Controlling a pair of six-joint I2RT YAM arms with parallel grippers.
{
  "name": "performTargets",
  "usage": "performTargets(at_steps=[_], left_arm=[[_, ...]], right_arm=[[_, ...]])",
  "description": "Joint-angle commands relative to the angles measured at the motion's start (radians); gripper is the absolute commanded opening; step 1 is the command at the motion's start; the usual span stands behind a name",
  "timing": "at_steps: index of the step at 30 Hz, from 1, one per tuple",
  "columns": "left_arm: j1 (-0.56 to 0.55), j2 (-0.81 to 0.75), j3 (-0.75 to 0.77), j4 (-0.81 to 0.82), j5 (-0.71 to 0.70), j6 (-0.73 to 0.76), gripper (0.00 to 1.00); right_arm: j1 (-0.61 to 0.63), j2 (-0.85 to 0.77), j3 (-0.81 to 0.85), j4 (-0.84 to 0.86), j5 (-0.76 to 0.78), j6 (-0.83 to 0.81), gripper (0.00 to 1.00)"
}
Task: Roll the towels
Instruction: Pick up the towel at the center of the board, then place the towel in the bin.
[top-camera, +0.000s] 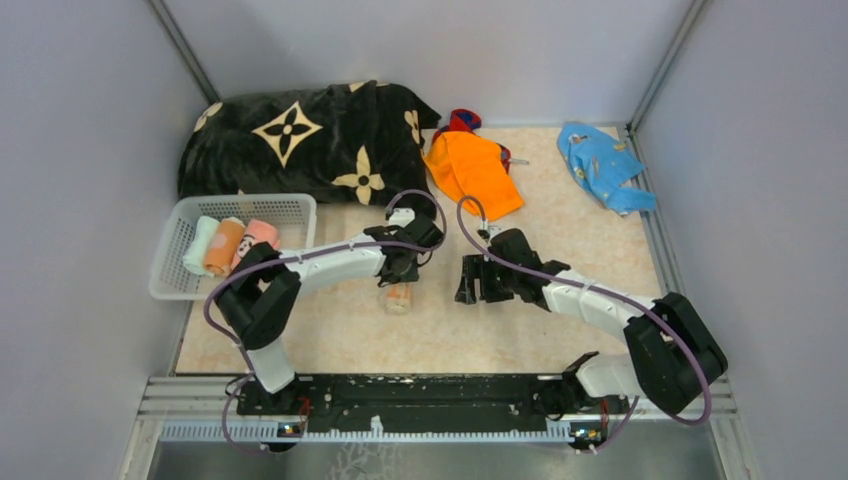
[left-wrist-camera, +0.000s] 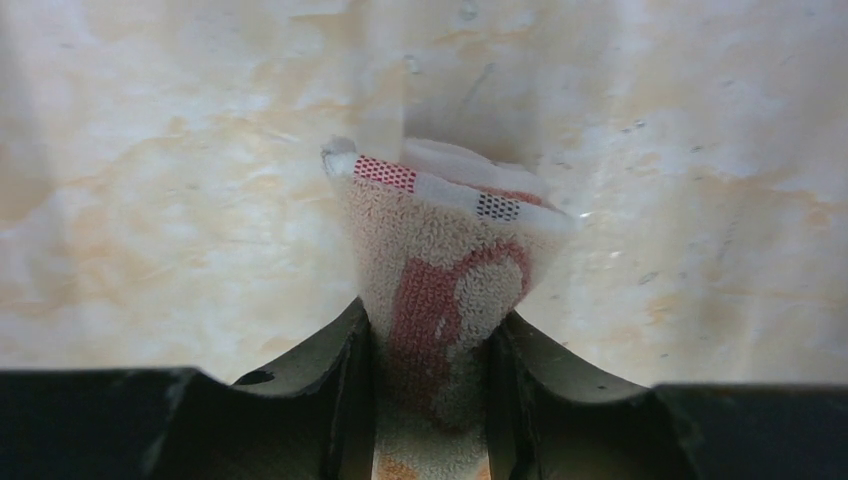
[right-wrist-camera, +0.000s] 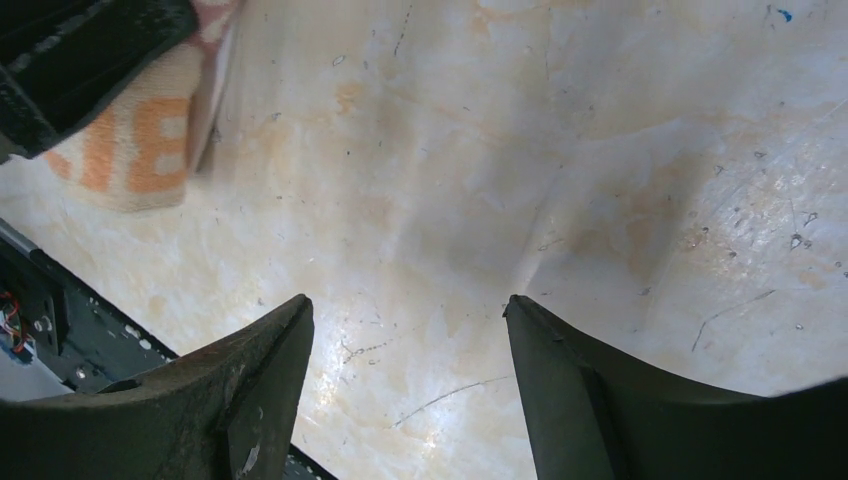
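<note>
A rolled beige towel with red-orange print (top-camera: 399, 298) (left-wrist-camera: 445, 270) sits mid-table, and my left gripper (top-camera: 402, 272) (left-wrist-camera: 432, 350) is shut on it, both fingers pressing its sides. The same roll (right-wrist-camera: 130, 135) shows at the upper left of the right wrist view. My right gripper (top-camera: 478, 280) (right-wrist-camera: 408, 315) hovers open over bare table just right of it, nothing between its fingers. Three rolls, pale green (top-camera: 199, 245), orange (top-camera: 223, 246) and pink (top-camera: 257, 238), lie in the white basket (top-camera: 290, 212). An orange towel (top-camera: 475, 170), a red-and-teal one (top-camera: 462, 120) behind it and a blue cloth (top-camera: 604, 165) lie unrolled at the back.
A large black plush blanket with beige flowers (top-camera: 305, 140) fills the back left, behind the basket. Grey walls close in the table on three sides. The black rail (top-camera: 420, 395) with the arm bases runs along the near edge.
</note>
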Motion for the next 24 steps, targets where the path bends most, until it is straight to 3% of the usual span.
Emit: performTargets(at_steps=[1, 7, 15, 20, 24], left_arm=[[0.022, -0.093, 0.01, -0.134, -0.082, 0.109, 0.0], [0.123, -0.246, 0.067, -0.153, -0.065, 0.266, 0.0], [0.449, -0.489, 0.051, -0.054, 0.141, 0.544, 0.0], [0.697, -0.493, 0.061, -0.032, 0.359, 0.651, 0.0], [0.836, -0.434, 0.035, -0.028, 0.453, 0.691, 0.0]], right_arm=[[-0.01, -0.039, 0.003, 0.013, 0.023, -0.018, 0.71], [-0.01, -0.049, 0.036, -0.009, 0.021, -0.048, 0.71], [-0.011, -0.069, 0.087, -0.043, -0.011, -0.116, 0.71], [-0.012, -0.078, 0.094, -0.033, -0.058, -0.144, 0.71], [-0.012, -0.105, 0.1, -0.051, -0.055, -0.174, 0.71]])
